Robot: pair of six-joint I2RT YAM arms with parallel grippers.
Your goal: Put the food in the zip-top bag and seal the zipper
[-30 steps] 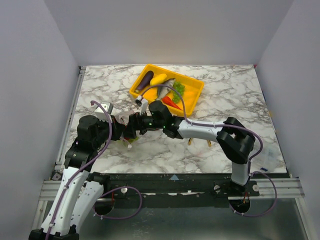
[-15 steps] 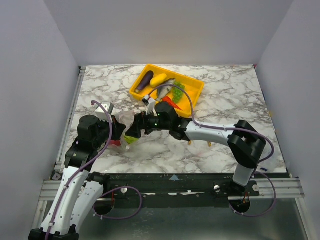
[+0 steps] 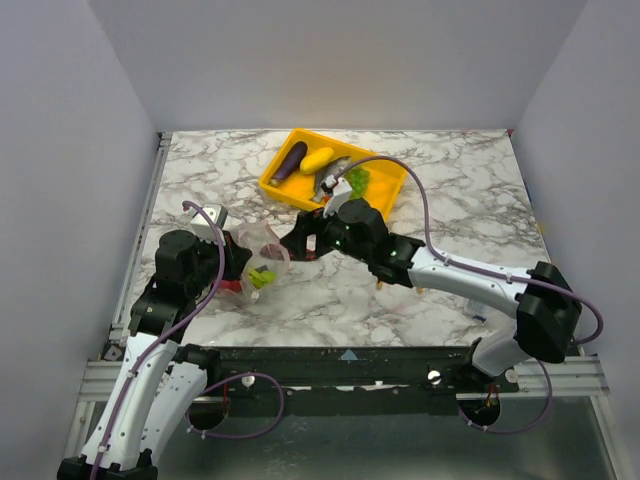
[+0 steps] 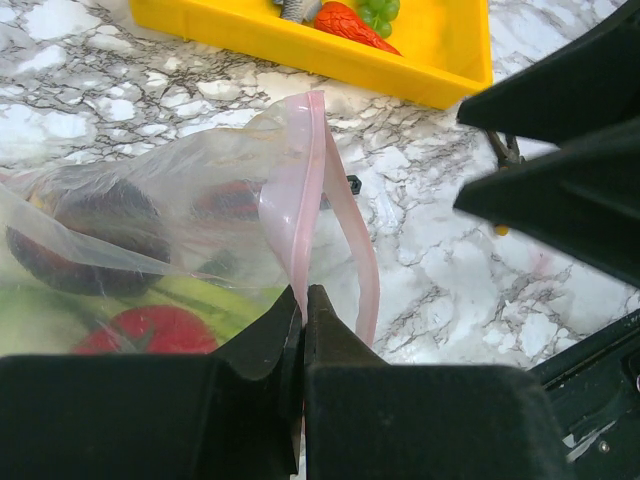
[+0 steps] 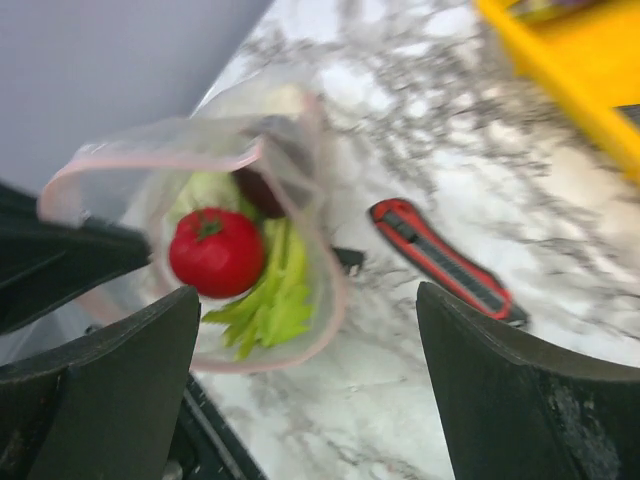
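The zip-top bag [image 3: 262, 258] lies at the table's left, its mouth gaping open. My left gripper [image 3: 233, 264] is shut on the pink zipper strip [image 4: 300, 215] at the mouth edge. Inside the bag show a red tomato [image 5: 215, 250], a green leek [image 5: 272, 292], a dark onion [image 5: 268, 188] and pale lettuce [image 5: 205, 190]. My right gripper [image 3: 300, 238] is open and empty, just right of the bag and apart from it. The eggplant [image 3: 290, 160], squash [image 3: 317, 158], fish [image 3: 330, 180] and chili [image 4: 352, 22] lie in the yellow tray [image 3: 385, 195].
A red-and-black knife [image 5: 440, 260] lies on the marble right of the bag. Yellow plier handles [image 3: 380, 285] peek out under my right forearm. A flat clear pouch [image 3: 482, 312] lies near the front right edge. Grey walls enclose the table.
My right gripper has pulled back out of the bag's mouth, to the right and away, now empty. The bag's mouth stands open with green food showing. My left gripper has held still.
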